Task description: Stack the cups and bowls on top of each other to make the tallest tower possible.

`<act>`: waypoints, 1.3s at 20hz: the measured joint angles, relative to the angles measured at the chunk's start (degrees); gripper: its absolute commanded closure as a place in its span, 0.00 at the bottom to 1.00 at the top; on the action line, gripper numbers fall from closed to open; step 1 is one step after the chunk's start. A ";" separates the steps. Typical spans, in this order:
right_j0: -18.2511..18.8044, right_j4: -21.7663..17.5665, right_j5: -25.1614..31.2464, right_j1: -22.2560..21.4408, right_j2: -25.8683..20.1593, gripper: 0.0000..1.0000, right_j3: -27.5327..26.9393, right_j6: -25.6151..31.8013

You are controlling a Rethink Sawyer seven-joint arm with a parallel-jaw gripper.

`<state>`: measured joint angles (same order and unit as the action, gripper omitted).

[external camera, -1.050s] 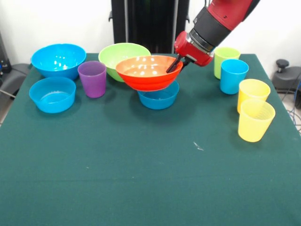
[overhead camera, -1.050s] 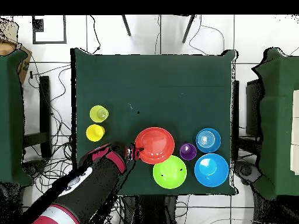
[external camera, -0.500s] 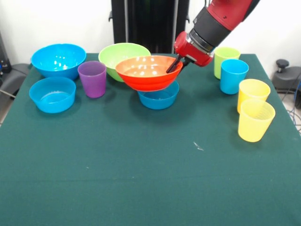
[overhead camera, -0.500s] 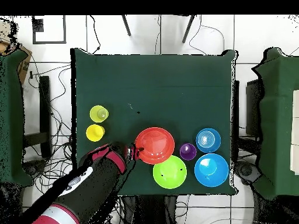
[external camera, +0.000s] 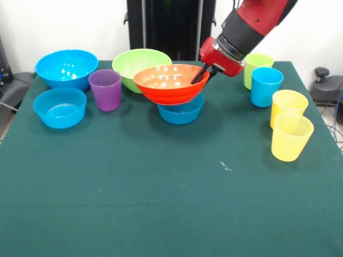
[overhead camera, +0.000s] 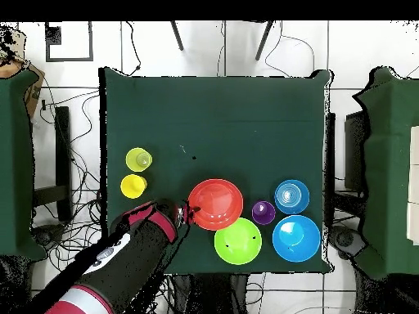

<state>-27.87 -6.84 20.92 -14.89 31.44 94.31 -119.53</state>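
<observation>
Upper middle of the front view, the hand pinches the rim of the wide orange bowl, one finger inside and one outside, holding it just over a small blue bowl; I judge it is being lined up to nest there as the tower's second layer. Whether it already rests on the blue bowl I cannot tell. All the pieces look like smooth, glossy plastic. The purple cup, tapered and translucent, stands left of the orange bowl, beside the lime green bowl. Two yellow cups wait at the right on the green cloth surface.

From overhead, the orange bowl is a plain round disc at lower centre, the hand at its left rim, hiding the small bowl beneath.
</observation>
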 measured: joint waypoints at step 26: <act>0.00 1.27 0.00 0.00 -0.14 1.00 0.00 0.00</act>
<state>-27.87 -5.57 20.92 -14.89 31.30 94.31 -119.53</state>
